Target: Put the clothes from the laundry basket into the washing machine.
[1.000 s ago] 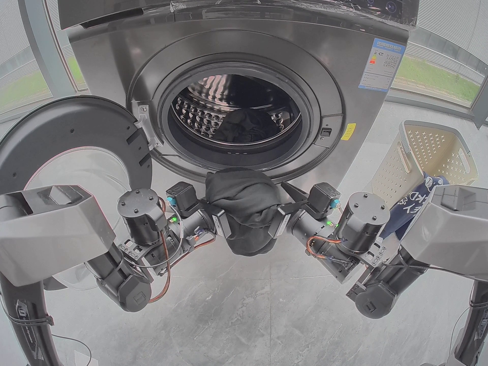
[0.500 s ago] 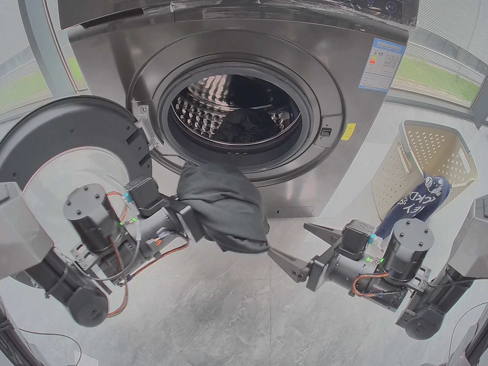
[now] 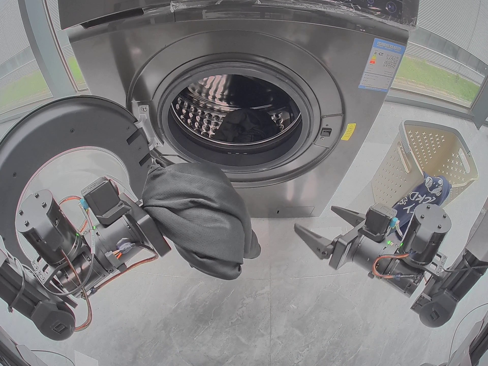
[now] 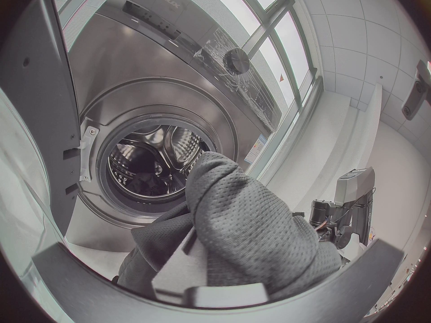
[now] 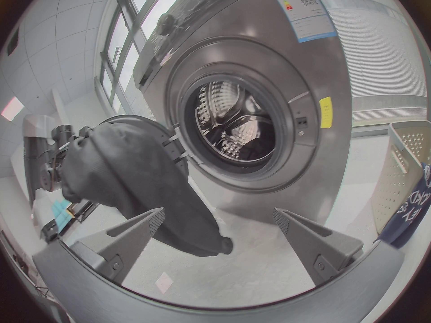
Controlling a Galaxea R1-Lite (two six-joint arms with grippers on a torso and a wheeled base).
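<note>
Head view: the left hand (image 3: 160, 219) gripped the grey garment (image 3: 203, 219). The garment hung below the washer (image 3: 315, 77) mouth, beside the open door (image 3: 66, 128), and had swung left and higher than half a second before. The right hand (image 3: 314, 218), released and empty, had drawn back toward the basket (image 3: 401, 163), where a blue cloth (image 3: 424, 196) lay.

Left wrist view: the garment (image 4: 251, 229) draped over the hand, in front of the drum (image 4: 148, 167).

Right wrist view: the spread fingers (image 5: 130, 234) stood apart from the garment (image 5: 134, 176).
</note>
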